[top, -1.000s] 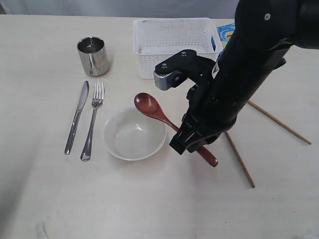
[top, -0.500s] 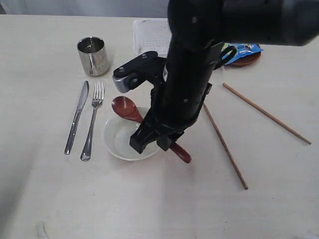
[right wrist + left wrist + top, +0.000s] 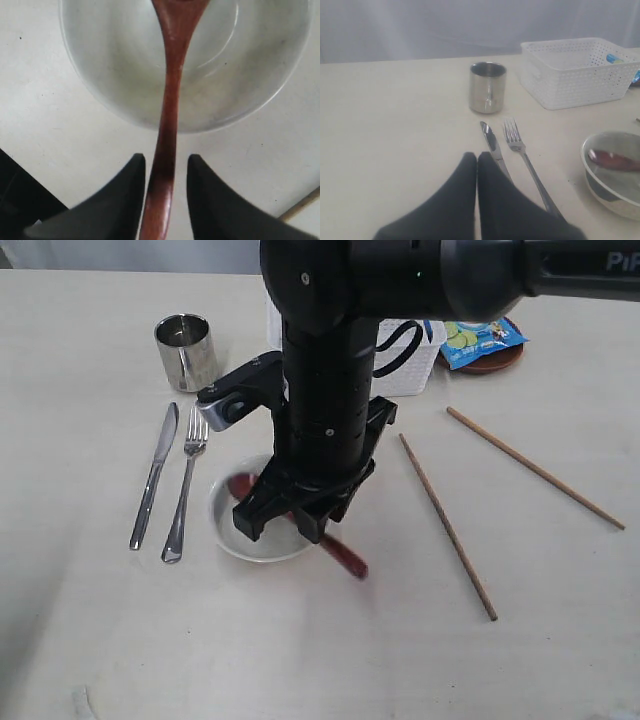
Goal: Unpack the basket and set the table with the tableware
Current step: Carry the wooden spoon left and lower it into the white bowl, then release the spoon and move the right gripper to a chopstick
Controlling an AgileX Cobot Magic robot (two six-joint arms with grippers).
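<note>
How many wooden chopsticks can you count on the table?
2. The inner chopstick lies right of the bowl; the outer chopstick lies farther right, apart from it. The arm above the bowl may hide more.

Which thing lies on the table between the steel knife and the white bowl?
The fork lies there, parallel to the knife, apart from the bowl; the exterior view shows it.
</note>
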